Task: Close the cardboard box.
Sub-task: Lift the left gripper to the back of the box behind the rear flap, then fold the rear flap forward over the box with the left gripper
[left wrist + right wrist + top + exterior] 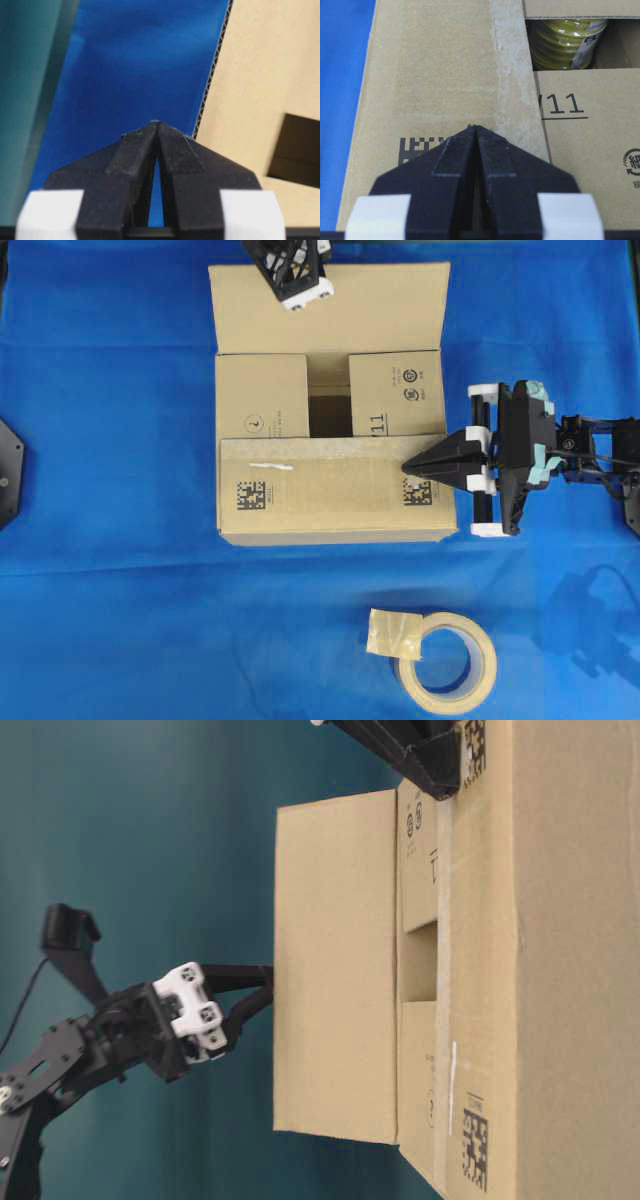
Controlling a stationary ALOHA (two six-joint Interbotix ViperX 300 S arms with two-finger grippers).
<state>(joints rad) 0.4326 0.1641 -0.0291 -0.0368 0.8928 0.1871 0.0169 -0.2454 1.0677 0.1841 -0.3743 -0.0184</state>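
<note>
On the blue surface point(100, 620), your cardboard box point(330, 505) sits near the middle, toward the far side. Its near long flap lies folded flat over the top, the two short flaps are folded in with a dark gap between them, and the far long flap stands open, leaning away. Your right claw point(408, 468) has its fingers pressed together, empty, with the tips resting over the near flap at its right end, just above a printed square code point(417, 492). Your left claw point(268, 986) is also closed on nothing, its tips at the outer face of the open far flap. Near you lies a beige tape roll point(447, 662), well apart from the box.
</note>
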